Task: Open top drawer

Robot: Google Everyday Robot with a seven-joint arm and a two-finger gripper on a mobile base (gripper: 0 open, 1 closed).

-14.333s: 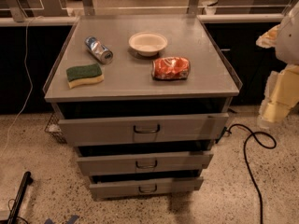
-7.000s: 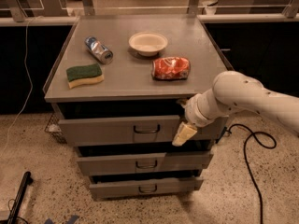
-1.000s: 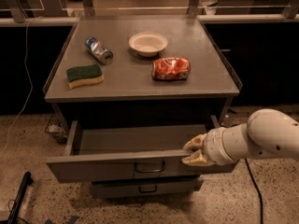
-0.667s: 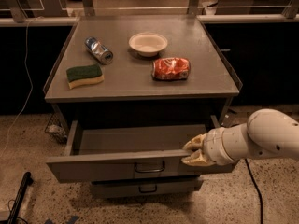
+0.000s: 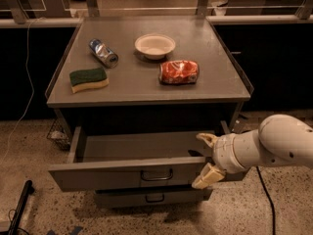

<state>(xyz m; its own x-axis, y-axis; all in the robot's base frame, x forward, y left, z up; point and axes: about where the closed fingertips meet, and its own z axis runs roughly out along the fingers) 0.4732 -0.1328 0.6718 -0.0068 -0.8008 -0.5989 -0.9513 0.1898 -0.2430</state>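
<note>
The top drawer of the grey metal cabinet stands pulled far out, and the part of its inside that shows holds nothing. Its small loop handle sits in the middle of the flat front panel. My gripper is at the right end of that front panel. Its fingers are spread: one cream finger is over the drawer's inside, the other lies in front of the panel. A narrower drawer shows shut below.
On the cabinet top lie a green and yellow sponge, a blue can on its side, a white bowl and a crushed red can. A black cable runs over the floor at right. A black bar lies at bottom left.
The fingers have spread apart at the right end of the front panel, where they were close together before. The drawer has stayed pulled out.
</note>
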